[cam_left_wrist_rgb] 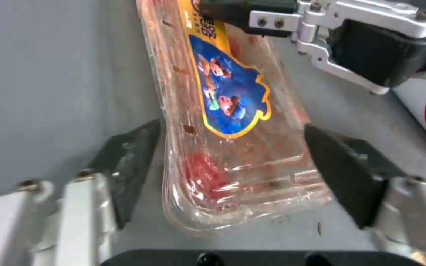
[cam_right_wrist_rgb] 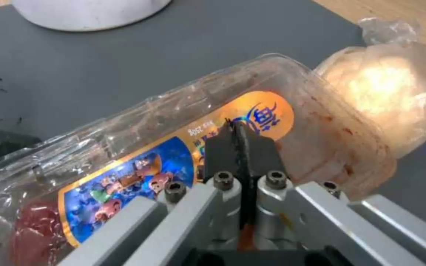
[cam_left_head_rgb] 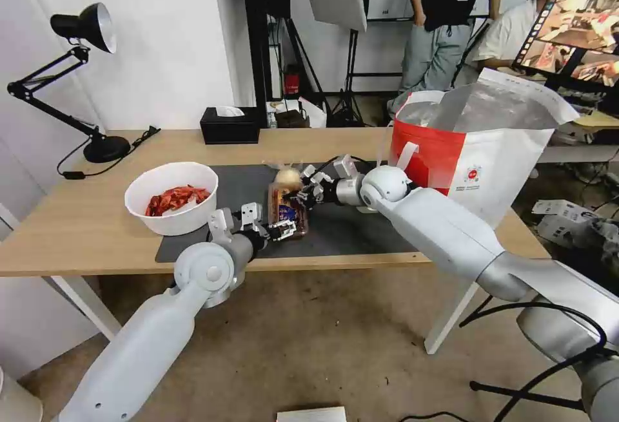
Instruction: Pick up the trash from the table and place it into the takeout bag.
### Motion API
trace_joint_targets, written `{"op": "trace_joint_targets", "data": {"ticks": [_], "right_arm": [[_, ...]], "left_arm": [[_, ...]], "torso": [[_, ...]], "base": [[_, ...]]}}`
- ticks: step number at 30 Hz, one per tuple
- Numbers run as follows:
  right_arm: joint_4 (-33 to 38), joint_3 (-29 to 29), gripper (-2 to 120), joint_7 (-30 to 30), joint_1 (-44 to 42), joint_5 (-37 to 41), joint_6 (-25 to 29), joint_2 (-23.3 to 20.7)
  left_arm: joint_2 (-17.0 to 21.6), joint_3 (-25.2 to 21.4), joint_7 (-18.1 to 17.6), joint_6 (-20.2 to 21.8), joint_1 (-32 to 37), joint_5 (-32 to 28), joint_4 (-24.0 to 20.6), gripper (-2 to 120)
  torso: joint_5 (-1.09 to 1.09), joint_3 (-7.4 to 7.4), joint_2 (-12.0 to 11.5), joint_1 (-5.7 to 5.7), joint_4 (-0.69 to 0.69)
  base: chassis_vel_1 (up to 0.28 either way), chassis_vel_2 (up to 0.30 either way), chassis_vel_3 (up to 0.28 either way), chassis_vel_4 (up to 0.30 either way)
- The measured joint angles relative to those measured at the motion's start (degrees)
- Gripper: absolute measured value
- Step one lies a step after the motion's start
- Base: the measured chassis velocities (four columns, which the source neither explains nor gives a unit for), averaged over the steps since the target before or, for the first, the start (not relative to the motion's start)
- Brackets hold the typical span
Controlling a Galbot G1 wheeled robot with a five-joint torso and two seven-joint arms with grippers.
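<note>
Table (cam_left_head_rgb: pixel 77 241) — light-wood top under a dark grey mat (cam_left_head_rgb: pixel 348 229); it carries every item below.

Takeout bag (cam_left_head_rgb: pixel 477 151) — red-and-white tote with foil lining, standing at about 2 o'clock from the mat's centre, mouth gaping upward; so placed, by my reading, to take drops from above.

Right arm — reaches in from 4 o'clock across the front of the bag, forearm low and nearly level over the mat. Right gripper (cam_right_wrist_rgb: pixel 240 142): fingers pressed together, apparently pinching the labelled middle of the tray's lid.

Left arm — rises from 7 o'clock, elbow below the table edge, wrist pointing along the mat. Left gripper (cam_left_wrist_rgb: pixel 233 173): fingers spread apart on either side of the tray's near end, touching nothing that I can make out — likely staged to steady it.

White bowl (cam_left_head_rgb: pixel 171 196) — red shells inside, at 9 o'clock on the mat, untouched.

Clamshell tray (cam_left_head_rgb: pixel 288 212) — clear plastic, red smears, blue-and-orange label; mat centre, lying flat.

Bagged bun (cam_right_wrist_rgb: pixel 385 92) — pale, in clear film, touching the tray's far end at 12 o'clock.
</note>
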Motion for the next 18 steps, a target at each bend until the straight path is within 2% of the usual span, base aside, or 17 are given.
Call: {"op": "trace_joint_targets", "data": {"ticks": [2,4,7,8,11,13,18], "right_arm": [[0.2,0.1,0,0.2,-0.1,0.0,0.0,0.0],[0.3,0.1,0,0.3,-0.1,0.0,0.0,0.0],[1.1,0.2,0,0.8,-0.4,0.5,0.0,0.0],[1.1,0.2,0,0.8,-0.4,0.5,0.0,0.0],[2.0,0.3,0,1.3,-0.6,1.2,0.0,0.0],[2.2,0.3,0,1.3,-0.6,1.3,0.0,-0.1],[2.7,0.8,0,1.7,-0.9,1.5,-0.1,-0.5]], "left_arm": [[0.0,0.0,-0.1,-0.3,0.2,0.1,0.1,62],[0.0,0.0,-0.1,-0.5,0.3,0.2,0.1,58],[0.3,-0.3,-0.3,-1.4,0.7,0.2,0.0,43],[0.3,-0.3,-0.3,-1.4,0.7,0.2,0.0,43],[0.4,-0.5,-0.6,-1.9,1.2,0.2,-0.2,28],[0.4,-0.6,-0.8,-2.0,1.3,0.2,-0.2,25],[0.4,-1.1,-0.9,-2.4,2.2,0.2,-0.5,3]], "torso": [[0.0,0.0,0.0,0.0,0.0],[0.0,0.0,0.0,0.0,0.0],[0.0,0.0,0.0,0.0,0.0],[0.0,0.0,0.0,0.0,0.0],[0.0,0.0,0.0,0.0,0.0],[0.0,0.0,0.0,0.0,0.0],[0.0,0.0,0.0,0.0,0.0]], "base": [[0.0,0.0,0.0,0.0],[0.0,0.0,0.0,0.0],[0.0,0.0,0.0,0.0],[0.0,0.0,0.0,0.0],[0.0,0.0,0.0,0.0],[0.0,0.0,0.0,0.0],[0.0,0.0,0.0,0.0]]}}
